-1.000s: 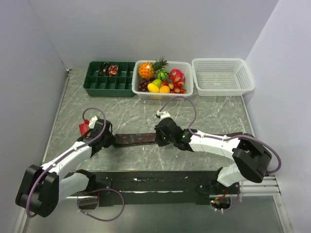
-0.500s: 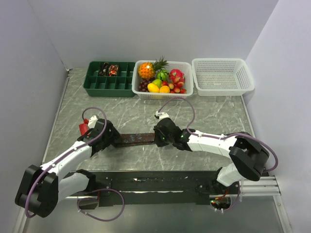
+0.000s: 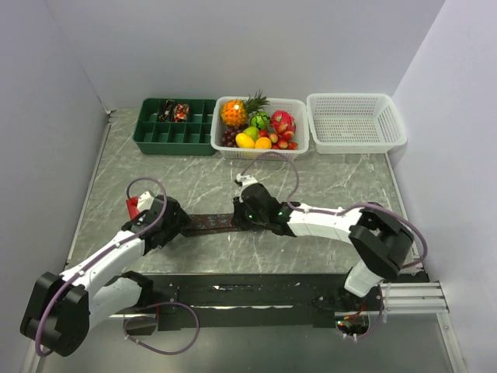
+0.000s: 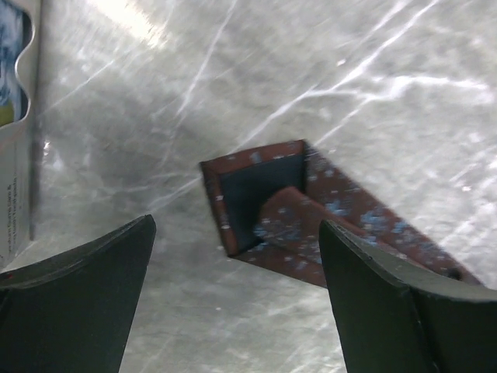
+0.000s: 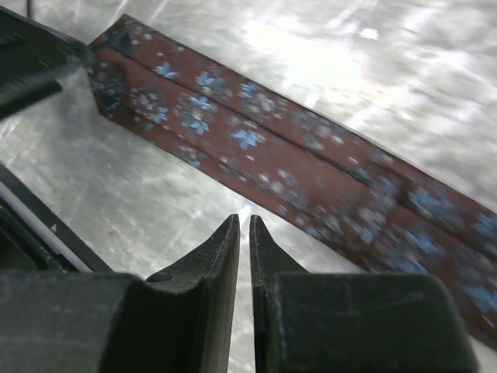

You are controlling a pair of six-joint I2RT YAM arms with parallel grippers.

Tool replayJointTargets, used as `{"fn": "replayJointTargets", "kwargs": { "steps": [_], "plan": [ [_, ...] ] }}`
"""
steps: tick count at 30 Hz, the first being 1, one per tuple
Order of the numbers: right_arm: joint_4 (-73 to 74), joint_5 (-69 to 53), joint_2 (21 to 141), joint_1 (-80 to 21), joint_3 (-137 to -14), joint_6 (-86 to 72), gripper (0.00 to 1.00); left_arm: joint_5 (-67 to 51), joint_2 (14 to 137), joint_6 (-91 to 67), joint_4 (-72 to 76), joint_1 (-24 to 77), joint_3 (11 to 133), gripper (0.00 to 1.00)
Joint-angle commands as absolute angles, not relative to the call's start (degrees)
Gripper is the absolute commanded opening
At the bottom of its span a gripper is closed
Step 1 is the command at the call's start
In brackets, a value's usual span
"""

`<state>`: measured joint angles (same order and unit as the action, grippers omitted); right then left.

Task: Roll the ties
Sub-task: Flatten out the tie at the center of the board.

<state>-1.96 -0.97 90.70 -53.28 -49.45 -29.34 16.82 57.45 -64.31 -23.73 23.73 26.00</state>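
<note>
A dark brown tie [image 3: 211,223] with pale blue flecks lies flat on the marble table, between the two grippers. My left gripper [image 3: 178,221] stands open at its left end, holding nothing. In the left wrist view the tie's end [image 4: 268,210] is folded over itself, just ahead of the open left gripper [image 4: 237,227]. My right gripper [image 3: 241,215] sits over the tie further right. In the right wrist view its jaws [image 5: 244,221] are shut with only a slit between them, empty, just short of the tie [image 5: 256,148]. The arm hides the rest of the tie.
A green compartment tray [image 3: 147,137] at the back left holds two dark rolled coils [image 3: 173,113]. Beside it stand a white basket of fruit [image 3: 300,144] and an empty white basket [image 3: 356,120]. A red object [image 3: 133,206] lies left of my left gripper.
My left gripper has opened and let go of the tie's end. My right gripper has slid left along the tie, towards the left gripper.
</note>
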Motion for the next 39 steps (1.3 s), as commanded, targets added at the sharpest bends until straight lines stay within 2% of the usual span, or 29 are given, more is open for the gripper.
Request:
{"fn": "replayJointTargets", "kwargs": {
  "steps": [1, 5, 8, 12, 24, 26, 30, 31, 32, 34, 35, 36, 38, 39],
  "plan": [
    [-6.2, -5.1, 94.6, -54.4, -54.4, -29.5, 0.18, 16.3, 58.2, -65.6, -20.3, 23.7, 24.6, 0.92],
    [-7.6, -7.6, 99.0, -54.5, -58.4, -31.0, 0.17, 15.7, 58.5, -65.8, -17.6, 23.8, 23.0, 0.88],
    [-7.7, -8.7, 102.4, -54.5, -60.9, -31.9, 0.17, 15.6, 58.8, -66.6, -14.7, 23.7, 21.6, 0.81],
    [-7.4, -9.8, 106.4, -54.6, -64.6, -32.6, 0.17, 15.3, 60.6, -67.2, -11.6, 23.7, 20.6, 0.65],
    [-5.8, -10.5, 115.7, -56.1, -71.5, -34.7, 0.17, 16.7, 62.1, -67.5, -9.8, 23.8, 20.6, 0.49],
    [-5.3, -9.9, 116.5, -56.3, -72.3, -34.9, 0.17, 16.6, 61.4, -67.5, -9.7, 23.8, 20.2, 0.42],
    [-3.3, -9.1, 118.0, -56.5, -74.4, -34.5, 0.16, 16.7, 61.7, -67.9, -10.0, 23.8, 20.2, 0.35],
    [-2.6, -9.1, 118.4, -56.5, -74.9, -34.5, 0.16, 17.0, 61.9, -68.2, -10.3, 23.8, 20.6, 0.36],
    [-2.1, -8.9, 118.8, -56.5, -75.1, -34.6, 0.16, 17.3, 62.3, -68.3, -10.5, 23.7, 20.7, 0.40],
    [-1.9, -8.7, 118.9, -56.6, -75.0, -34.8, 0.16, 18.1, 62.3, -68.7, -11.9, 23.7, 21.6, 0.52],
    [-1.4, -8.1, 119.1, -56.5, -75.0, -35.2, 0.16, 18.4, 61.7, -68.7, -12.1, 23.7, 21.9, 0.64],
    [-1.1, -8.2, 119.2, -56.6, -75.1, -35.2, 0.16, 18.6, 61.4, -68.7, -12.5, 23.7, 22.1, 0.68],
    [-1.2, -8.1, 118.9, -56.5, -74.7, -35.2, 0.16, 18.6, 60.5, -68.6, -13.3, 22.9, 22.6, 0.73],
    [-1.4, -8.2, 118.9, -56.5, -74.3, -35.2, 0.16, 18.4, 60.5, -68.5, -13.4, 22.1, 22.5, 0.72]
  ]
}}
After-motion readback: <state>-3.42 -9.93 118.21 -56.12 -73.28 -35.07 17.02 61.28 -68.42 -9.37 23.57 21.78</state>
